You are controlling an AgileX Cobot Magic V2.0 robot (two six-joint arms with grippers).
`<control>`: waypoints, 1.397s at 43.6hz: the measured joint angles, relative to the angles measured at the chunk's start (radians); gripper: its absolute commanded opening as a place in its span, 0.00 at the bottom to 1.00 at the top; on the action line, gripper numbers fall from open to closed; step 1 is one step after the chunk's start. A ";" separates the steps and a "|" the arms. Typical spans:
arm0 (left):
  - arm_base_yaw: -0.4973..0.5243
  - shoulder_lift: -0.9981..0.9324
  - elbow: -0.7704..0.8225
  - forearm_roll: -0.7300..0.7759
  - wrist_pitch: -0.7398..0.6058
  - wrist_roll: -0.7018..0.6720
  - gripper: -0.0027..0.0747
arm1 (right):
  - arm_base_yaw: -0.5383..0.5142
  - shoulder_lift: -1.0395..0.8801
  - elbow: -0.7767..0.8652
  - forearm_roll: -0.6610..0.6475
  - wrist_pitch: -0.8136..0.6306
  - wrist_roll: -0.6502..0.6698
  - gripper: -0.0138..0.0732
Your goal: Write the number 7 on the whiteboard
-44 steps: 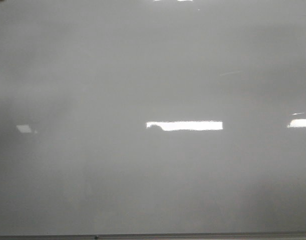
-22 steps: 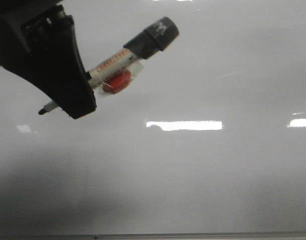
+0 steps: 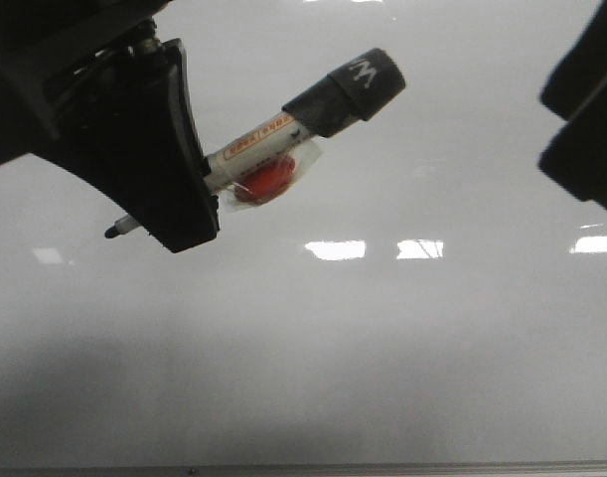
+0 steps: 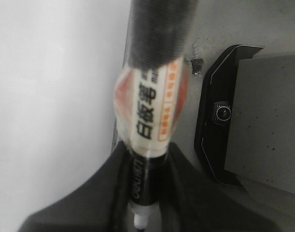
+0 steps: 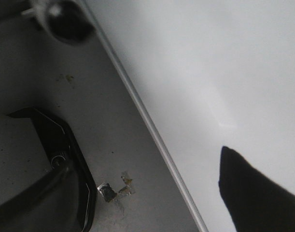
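Off the board's edge there was a dull grey speckled surface (image 5: pixel 113 125) with a black angular camera housing (image 4: pixel 219 116) sitting on it, small round lens facing up, wrapped around a flat grey panel (image 4: pixel 268 121). A crumpled scrap of silvery tape (image 5: pixel 116 189) lay on the grey just beside the housing. The marker's blurry dark round capped end showed further along.

Front view faces the whiteboard (image 3: pixel 382 358) close and square-on, filling the frame; left wrist view looks along the marker (image 4: pixel 149 111) at very near range; right wrist view angles across the board's frame strip (image 5: pixel 152 130), sharing the board with both.
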 measured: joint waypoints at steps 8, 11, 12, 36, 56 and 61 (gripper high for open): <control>0.000 0.000 0.000 0.000 0.000 0.018 0.01 | 0.076 0.116 -0.094 0.116 0.000 -0.135 0.86; 0.000 0.000 0.000 0.000 -0.002 0.028 0.01 | 0.090 0.155 -0.123 0.166 0.000 -0.184 0.86; 0.000 0.000 0.000 0.000 -0.005 0.031 0.01 | 0.093 0.170 -0.132 0.185 0.002 -0.202 0.86; 0.000 0.000 0.000 0.000 -0.020 0.036 0.01 | 0.099 0.251 -0.153 0.317 0.010 -0.343 0.29; 0.000 -0.017 0.000 0.018 -0.019 0.007 0.71 | 0.099 0.251 -0.153 0.321 0.028 -0.342 0.08; 0.030 -0.095 0.000 0.016 0.010 -0.038 0.70 | 0.085 0.230 -0.153 0.259 0.011 -0.273 0.08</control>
